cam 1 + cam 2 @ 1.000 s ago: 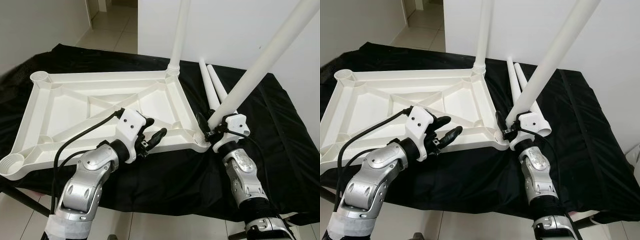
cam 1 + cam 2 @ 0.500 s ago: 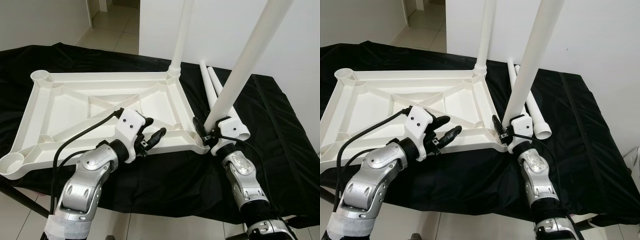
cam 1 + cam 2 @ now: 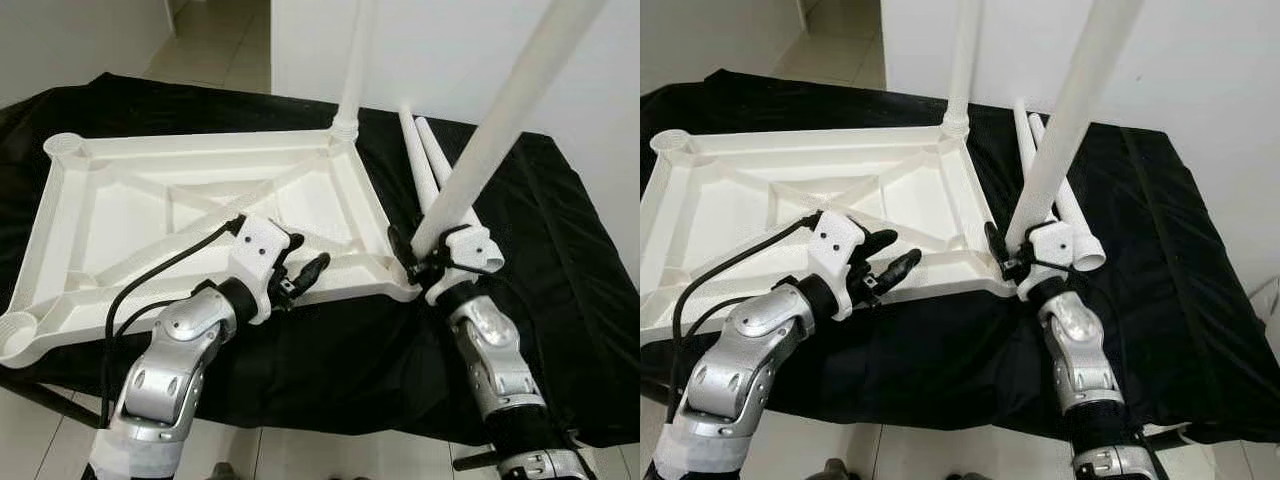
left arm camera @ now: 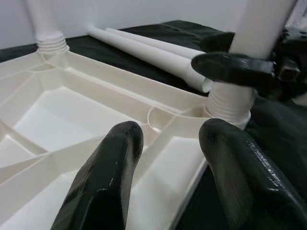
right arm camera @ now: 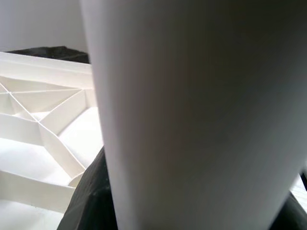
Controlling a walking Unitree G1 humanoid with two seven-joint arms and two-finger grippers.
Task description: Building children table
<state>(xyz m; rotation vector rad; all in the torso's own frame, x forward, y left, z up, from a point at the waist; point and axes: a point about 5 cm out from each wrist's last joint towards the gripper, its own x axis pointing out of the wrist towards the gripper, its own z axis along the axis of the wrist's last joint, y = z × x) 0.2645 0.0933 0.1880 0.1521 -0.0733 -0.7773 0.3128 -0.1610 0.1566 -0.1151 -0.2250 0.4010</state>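
A white plastic tabletop (image 3: 190, 215) lies upside down on a black-covered table. One white leg (image 3: 352, 75) stands upright in its far right corner socket. My right gripper (image 3: 418, 258) is shut on a second white leg (image 3: 500, 125), whose lower end sits at the near right corner socket (image 4: 229, 100) and leans to the right. My left gripper (image 3: 303, 277) is open, hovering over the tabletop's near rim just left of that corner, holding nothing. Two more loose legs (image 3: 425, 170) lie on the cloth to the right of the tabletop.
The black cloth (image 3: 560, 260) covers the work table up to a white wall (image 3: 1210, 70) behind. Empty corner sockets show at the far left (image 3: 63, 148) and near left (image 3: 18, 335) of the tabletop. Tiled floor (image 3: 200, 40) lies beyond.
The leg held by my right gripper has tilted back to the right after standing straighter half a second ago. The camera shifted slightly. My left gripper has stayed in place.
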